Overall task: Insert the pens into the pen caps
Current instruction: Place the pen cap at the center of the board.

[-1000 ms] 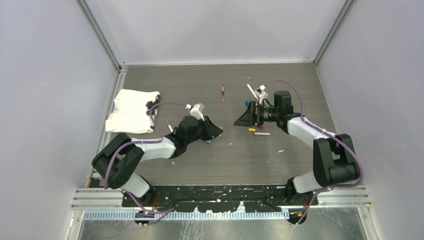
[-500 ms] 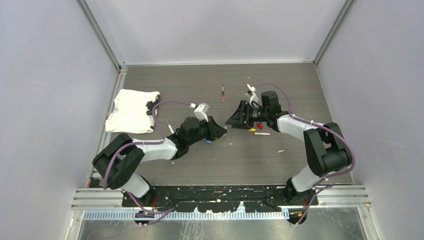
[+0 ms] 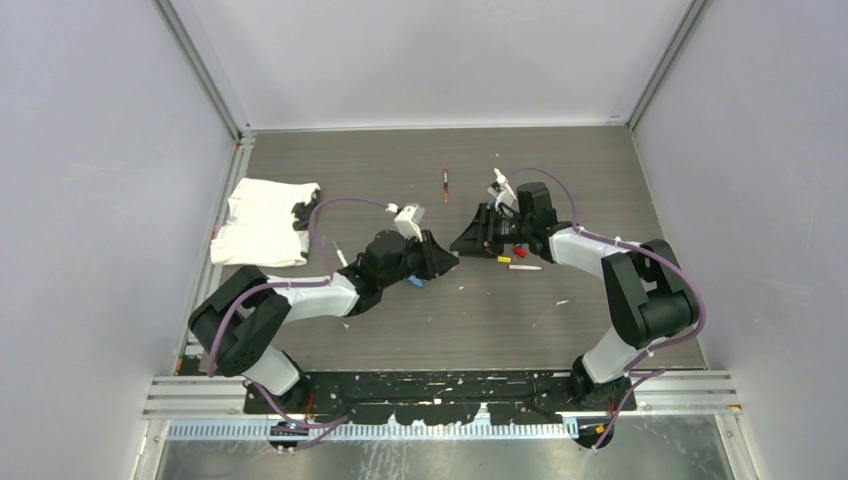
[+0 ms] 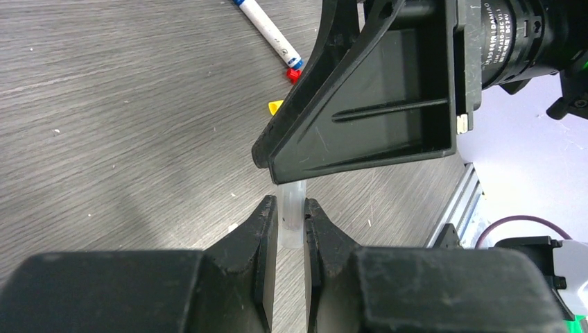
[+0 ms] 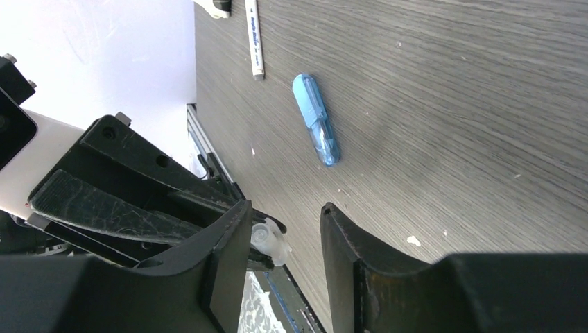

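Left gripper point(image 4: 290, 205) is clamped on a short translucent whitish plastic tube point(image 4: 292, 225), which sticks out past its fingertips in mid-air over the grey wood-grain table point(image 3: 400, 320). Whether that tube is a pen's end or a cap, I cannot tell. Right gripper point(image 5: 283, 209) has swung in from further right and now meets the left one nose to nose near the table's middle. Its jaws have narrowed from wide but are not together. In the right wrist view the tube's end lies against one finger, with a clear gap to the other. By my judgement the joining or handover is only being set up, and nothing is mated yet.

Beyond the right gripper lie a white-barrelled pen with a blue tip point(image 4: 267, 23), a small red cap point(image 4: 295, 71) just at its end, and a small yellow cap point(image 4: 276, 106) partly hidden by the black finger. A chunky light-blue oblong piece point(image 5: 315, 119) rests on the table beside the left gripper, with another white pen point(image 5: 254, 38) near it. A thin pen with red ends point(image 3: 445, 183) lies apart at the far side, and a crumpled white cloth point(image 3: 265, 220) lies at the left. Nothing seems to block the meeting point. The close crowding of the two sets of fingers is the only hazard I see.
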`<state>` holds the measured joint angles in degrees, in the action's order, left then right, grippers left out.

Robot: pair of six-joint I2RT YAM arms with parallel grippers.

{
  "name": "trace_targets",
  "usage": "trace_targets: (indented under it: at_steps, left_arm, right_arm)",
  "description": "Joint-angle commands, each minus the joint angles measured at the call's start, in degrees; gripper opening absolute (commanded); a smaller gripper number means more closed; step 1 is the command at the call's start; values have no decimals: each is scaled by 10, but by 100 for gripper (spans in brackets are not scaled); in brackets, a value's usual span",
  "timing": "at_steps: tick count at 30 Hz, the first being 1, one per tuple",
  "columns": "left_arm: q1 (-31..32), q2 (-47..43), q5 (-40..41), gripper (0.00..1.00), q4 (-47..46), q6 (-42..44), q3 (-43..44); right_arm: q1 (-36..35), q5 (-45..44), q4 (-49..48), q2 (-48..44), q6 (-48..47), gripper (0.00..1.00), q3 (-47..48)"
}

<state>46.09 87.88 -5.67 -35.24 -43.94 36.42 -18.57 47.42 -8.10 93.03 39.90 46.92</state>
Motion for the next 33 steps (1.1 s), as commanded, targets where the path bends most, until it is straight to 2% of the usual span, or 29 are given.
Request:
trace_targets:
  at_steps: [1,9,14,19,25,29,33]
  left_arm:
    - [2,7,5,14,6,20,29]
    - [2,10,8,15,22,26,38]
    - [2,9,25,15,54,32,53]
    - [2,6,38,15,82,38,67]
    - [2,15,45,16,92,36,77]
    - [2,23,49,16,93,32,77]
    - [2,27,51,16,87,28,68]
  right_arm:
    - [-14,4,0,0,-14,46,27]
    - [-16,3,19,-6,-38,47,36]
    - [-24,-1,45,-6,-61,34,44]
    - [-31,-2,55,0,-68,27,49]
    - [-33,-1,57,-1,-66,25,51]
    - [-32,-1,57,2,-63,33,52]
    - [-24,-3,84,-4,-87,47,67]
